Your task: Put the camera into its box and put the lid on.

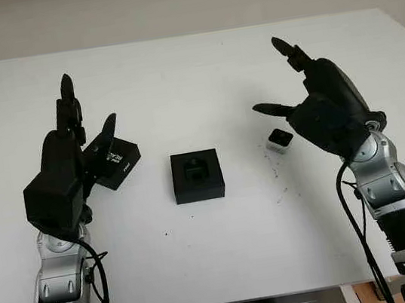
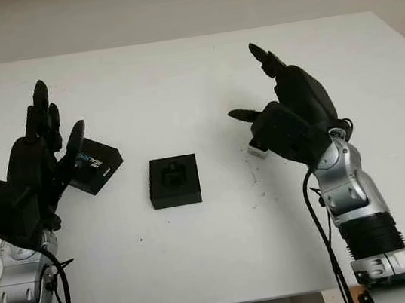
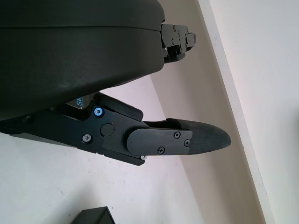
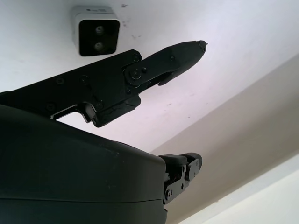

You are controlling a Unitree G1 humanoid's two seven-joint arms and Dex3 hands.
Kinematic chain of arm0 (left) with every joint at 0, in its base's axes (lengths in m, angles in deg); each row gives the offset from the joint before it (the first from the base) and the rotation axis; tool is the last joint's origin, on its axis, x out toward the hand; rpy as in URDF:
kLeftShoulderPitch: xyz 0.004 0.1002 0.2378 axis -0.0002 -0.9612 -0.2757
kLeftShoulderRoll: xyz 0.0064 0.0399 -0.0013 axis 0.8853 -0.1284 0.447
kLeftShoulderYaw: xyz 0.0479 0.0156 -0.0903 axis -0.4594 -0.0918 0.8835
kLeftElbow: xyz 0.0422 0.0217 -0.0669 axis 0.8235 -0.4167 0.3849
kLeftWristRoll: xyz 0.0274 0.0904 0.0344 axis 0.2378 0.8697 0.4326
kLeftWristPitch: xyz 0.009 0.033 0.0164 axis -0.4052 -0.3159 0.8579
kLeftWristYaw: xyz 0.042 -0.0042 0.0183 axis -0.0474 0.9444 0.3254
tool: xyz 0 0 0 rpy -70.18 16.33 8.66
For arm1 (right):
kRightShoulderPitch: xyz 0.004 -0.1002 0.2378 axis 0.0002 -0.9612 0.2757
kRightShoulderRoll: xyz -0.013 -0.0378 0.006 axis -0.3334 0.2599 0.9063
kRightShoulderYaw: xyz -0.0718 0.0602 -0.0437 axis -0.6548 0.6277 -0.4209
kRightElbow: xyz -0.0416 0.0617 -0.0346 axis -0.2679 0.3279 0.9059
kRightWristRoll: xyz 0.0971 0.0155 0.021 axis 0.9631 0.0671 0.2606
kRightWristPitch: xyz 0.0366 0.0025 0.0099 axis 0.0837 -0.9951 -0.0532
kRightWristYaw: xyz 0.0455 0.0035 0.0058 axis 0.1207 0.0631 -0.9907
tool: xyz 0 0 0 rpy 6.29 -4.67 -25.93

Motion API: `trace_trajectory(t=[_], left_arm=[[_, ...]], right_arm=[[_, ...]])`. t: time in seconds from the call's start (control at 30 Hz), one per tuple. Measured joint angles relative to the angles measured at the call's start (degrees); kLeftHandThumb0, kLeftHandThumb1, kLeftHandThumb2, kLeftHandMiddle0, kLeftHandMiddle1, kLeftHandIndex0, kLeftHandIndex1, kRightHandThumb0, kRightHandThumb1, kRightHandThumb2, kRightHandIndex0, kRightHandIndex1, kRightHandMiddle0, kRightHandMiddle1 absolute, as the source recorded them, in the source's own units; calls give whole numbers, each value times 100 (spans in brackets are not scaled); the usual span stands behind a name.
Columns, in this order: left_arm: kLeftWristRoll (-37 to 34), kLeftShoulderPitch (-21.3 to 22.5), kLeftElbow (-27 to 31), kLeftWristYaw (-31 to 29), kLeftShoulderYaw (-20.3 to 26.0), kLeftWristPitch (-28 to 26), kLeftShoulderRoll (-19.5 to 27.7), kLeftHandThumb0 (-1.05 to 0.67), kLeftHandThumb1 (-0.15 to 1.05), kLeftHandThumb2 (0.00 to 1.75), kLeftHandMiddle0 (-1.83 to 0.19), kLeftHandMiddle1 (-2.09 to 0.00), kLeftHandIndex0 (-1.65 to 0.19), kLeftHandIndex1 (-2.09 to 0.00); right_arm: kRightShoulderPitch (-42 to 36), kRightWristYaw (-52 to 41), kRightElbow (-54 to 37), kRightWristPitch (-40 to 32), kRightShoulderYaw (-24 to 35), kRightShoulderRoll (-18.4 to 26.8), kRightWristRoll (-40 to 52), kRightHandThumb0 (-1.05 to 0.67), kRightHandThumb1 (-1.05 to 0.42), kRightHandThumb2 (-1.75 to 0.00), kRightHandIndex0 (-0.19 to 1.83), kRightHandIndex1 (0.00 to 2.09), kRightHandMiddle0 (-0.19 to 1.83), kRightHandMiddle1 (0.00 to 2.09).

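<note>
A black box base (image 1: 197, 175) with a moulded recess sits at the middle of the white table. Its black lid (image 1: 118, 162) lies tilted to the left of it, partly hidden behind my left hand (image 1: 89, 100). That hand is open and raised just above and in front of the lid. A small white camera with a black face (image 1: 281, 140) stands to the right of the box, and it appears close up in the right wrist view (image 4: 96, 36). My right hand (image 1: 267, 75) is open and hovers right beside the camera, with one finger (image 4: 173, 58) pointing past it.
The white table (image 1: 192, 84) runs back to a pale wall, with bare surface behind and in front of the box. A few dark specks (image 1: 276, 175) mark the tabletop near the camera. The front edge lies just below both forearms.
</note>
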Motion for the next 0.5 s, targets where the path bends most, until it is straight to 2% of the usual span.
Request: trace_trajectory(t=[0.5], left_arm=[[-6, 0, 2, -3, 4, 9, 5, -72, 105, 37, 5, -5, 8, -5]], right_arm=[[-14, 273, 347, 7, -429, 95, -711, -68, -90, -5, 10, 6, 41, 10]])
